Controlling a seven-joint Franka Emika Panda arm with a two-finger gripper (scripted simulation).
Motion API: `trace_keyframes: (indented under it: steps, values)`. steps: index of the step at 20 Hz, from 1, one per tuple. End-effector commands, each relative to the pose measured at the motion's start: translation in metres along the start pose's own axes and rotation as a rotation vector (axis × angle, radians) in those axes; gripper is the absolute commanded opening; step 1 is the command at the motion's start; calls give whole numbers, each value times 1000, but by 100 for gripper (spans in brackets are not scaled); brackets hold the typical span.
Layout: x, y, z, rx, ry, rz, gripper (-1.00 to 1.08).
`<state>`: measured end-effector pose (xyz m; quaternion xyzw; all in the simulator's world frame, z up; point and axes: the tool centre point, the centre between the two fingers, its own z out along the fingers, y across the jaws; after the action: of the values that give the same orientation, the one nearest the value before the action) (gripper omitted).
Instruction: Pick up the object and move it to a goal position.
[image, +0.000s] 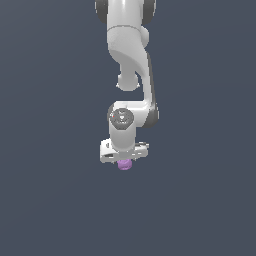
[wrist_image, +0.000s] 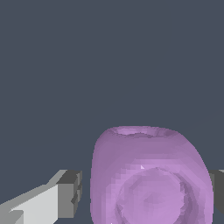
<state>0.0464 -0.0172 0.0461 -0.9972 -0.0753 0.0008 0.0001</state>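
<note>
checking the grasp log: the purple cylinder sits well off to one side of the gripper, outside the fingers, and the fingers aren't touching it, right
Not quite. The purple cylinder is not off to one side: the wrist view shows it between the two fingers, and the exterior view shows it directly under the gripper. The rest holds: a gap shows between the finger pad and the cylinder.

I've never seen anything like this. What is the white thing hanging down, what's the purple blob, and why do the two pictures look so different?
These are computer-simulated pictures of one robot arm, the white jointed shape. The exterior view looks at it from a distance. At its lower end sits the gripper, a two-fingered clamp. Just beneath it is the purple object, a small stubby cylinder.

The wrist view comes from a camera mounted on the arm's wrist, so the same purple object fills the picture, between the gripper's fingers. One finger stands a little apart from it, so the clamp seems open. The dark grey is the plain background.
</note>
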Motion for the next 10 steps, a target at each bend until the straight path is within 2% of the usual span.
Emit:
trace_keyframes:
  steps: [1,4,5,10]
  values:
    - [1,0,6,0,2,0,100]
    - [2,0,7,0,2,0,100]
    - [2,0,7,0,2,0,-100]
    - [2,0,7,0,2,0,-100]
